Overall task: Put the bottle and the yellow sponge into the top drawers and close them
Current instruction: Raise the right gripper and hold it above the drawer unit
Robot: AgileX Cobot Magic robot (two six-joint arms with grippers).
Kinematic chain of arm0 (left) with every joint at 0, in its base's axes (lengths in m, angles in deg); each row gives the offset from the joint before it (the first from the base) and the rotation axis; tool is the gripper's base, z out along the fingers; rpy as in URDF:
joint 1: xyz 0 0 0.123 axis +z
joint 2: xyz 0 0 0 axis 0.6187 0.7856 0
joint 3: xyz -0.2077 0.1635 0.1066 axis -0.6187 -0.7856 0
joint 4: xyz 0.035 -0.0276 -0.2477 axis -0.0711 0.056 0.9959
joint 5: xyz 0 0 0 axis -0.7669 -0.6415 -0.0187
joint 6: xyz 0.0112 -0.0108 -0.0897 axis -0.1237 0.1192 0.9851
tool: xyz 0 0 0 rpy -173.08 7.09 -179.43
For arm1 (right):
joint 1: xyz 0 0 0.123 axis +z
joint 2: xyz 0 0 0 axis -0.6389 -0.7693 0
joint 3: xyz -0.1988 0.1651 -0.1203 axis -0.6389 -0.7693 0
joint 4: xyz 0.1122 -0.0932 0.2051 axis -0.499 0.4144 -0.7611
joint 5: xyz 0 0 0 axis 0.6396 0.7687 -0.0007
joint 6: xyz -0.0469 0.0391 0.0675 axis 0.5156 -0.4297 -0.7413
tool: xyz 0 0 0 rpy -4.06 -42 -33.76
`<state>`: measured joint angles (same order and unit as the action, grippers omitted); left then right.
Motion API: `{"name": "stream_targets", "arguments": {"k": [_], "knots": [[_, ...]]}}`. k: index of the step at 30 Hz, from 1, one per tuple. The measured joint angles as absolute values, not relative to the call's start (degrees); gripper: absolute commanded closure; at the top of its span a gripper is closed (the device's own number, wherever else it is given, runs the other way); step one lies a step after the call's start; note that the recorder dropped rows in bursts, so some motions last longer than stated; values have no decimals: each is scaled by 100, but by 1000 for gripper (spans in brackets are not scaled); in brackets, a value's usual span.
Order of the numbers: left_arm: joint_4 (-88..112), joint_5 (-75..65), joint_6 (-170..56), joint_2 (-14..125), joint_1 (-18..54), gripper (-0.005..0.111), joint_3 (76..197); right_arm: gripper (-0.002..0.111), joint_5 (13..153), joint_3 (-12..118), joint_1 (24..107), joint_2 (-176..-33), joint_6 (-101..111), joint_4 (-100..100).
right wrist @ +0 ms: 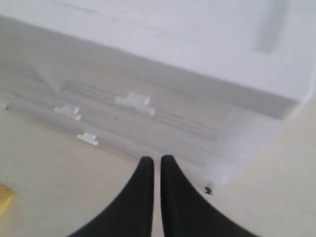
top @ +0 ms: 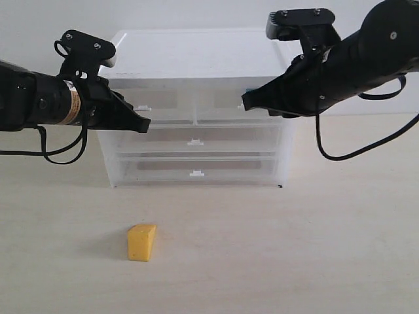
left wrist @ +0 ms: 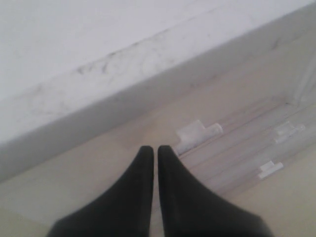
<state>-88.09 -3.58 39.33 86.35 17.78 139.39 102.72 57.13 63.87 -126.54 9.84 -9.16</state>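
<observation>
The yellow sponge [top: 142, 242] lies on the table in front of the cabinet, left of centre; its corner [right wrist: 4, 200] shows in the right wrist view. The two top drawers [top: 169, 104] [top: 219, 106] sit under the white cabinet top and look pushed in. My left gripper [top: 145, 123] [left wrist: 155, 149] is shut and empty, just below the left top drawer's tab handle [left wrist: 197, 134]. My right gripper [top: 245, 101] [right wrist: 157, 159] is also shut and empty, at the right top drawer's front. The bottle is hidden.
Below the top drawers are two full-width translucent drawers with white tab handles [top: 194, 141] [top: 196, 173]. The cabinet [top: 196, 52] stands against the back wall. Pale wooden table surface [top: 294, 248] stretches in front and to the right of the sponge.
</observation>
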Motion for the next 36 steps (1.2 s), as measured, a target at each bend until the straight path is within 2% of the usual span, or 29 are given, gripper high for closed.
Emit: {"name": "stream_targets", "arguments": {"k": [3, 8, 10, 12, 19, 24, 36], "knots": [[-8809, -357, 3933, 8635, 1778, 103, 13939, 107, 10261, 5713, 6305, -12654, 974, -893], [-8809, -235, 3933, 8635, 1806, 103, 13939, 94, 10245, 5713, 6305, -12654, 974, -893], [-8809, -210, 3933, 8635, 1815, 103, 13939, 98, 10157, 5713, 6305, -12654, 984, -893], [-8809, -212, 3933, 8635, 1815, 103, 13939, 108, 9971, 5713, 6305, -12700, 984, -893], [-8809, -204, 3933, 8635, 1815, 103, 13939, 108, 9810, 5713, 6328, -13214, 1124, -978], [-8809, -204, 3933, 8635, 1815, 103, 13939, 108, 9608, 5713, 6725, -13214, 1304, -1090], [-8809, -191, 3944, 8635, 1815, 103, 13939, 108, 9481, 6404, 6826, -13734, 1371, -1343]]}}
